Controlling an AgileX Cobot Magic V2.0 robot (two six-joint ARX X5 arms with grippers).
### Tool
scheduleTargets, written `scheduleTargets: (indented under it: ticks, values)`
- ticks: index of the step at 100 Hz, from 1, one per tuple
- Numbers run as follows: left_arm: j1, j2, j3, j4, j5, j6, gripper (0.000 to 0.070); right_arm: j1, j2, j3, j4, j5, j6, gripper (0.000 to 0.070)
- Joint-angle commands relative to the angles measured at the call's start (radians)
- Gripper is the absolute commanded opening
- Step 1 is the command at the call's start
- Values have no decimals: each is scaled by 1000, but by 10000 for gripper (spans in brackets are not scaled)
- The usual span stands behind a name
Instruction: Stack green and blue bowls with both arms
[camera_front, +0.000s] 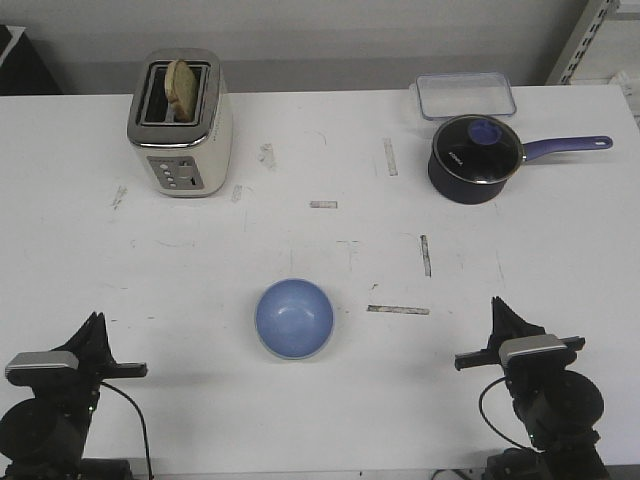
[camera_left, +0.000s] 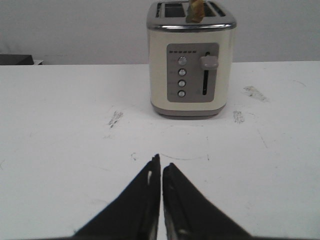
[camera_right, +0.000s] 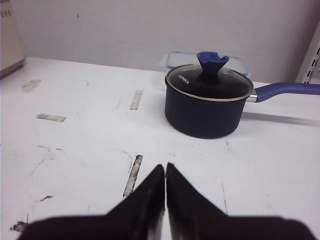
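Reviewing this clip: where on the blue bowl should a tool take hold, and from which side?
Grip the rim of the blue bowl, coming from above, one finger inside and one outside. It sits upright and open, with nothing close by. The smooth round wall offers no handle. Either the left tool or the right tool seems about equally placed.

We saw a small round bowl of smooth, matte, light periwinkle blue (camera_front: 294, 317) standing upright, mouth up, on the white table, near its front edge and a little left of the middle. Its inside looked clean and held nothing. Around its rim ran a thin pale edge that may have been the mint green bowl nested beneath it, though we could not tell for sure. The bowl appeared in the front view only; neither wrist view showed it.
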Motion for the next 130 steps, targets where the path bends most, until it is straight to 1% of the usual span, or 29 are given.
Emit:
scheduleTargets:
  ticks: [1,5,22,46,130]
  values:
    - [33,-26,-50,21,48,5,1,3,3,7,16,0,13,0]
    - [48,-50,-92,48,61,5,1,3,3,7,16,0,13,0]
    - [62,-182,-303,187,61,5,1,3,3,7,16,0,13,0]
    - [62,-176,-486,369,61,5,1,4,1,8,16,0,13,0]
    - [63,-176,-483,369,64,5,1,-4,1,8,17,2,13,0]
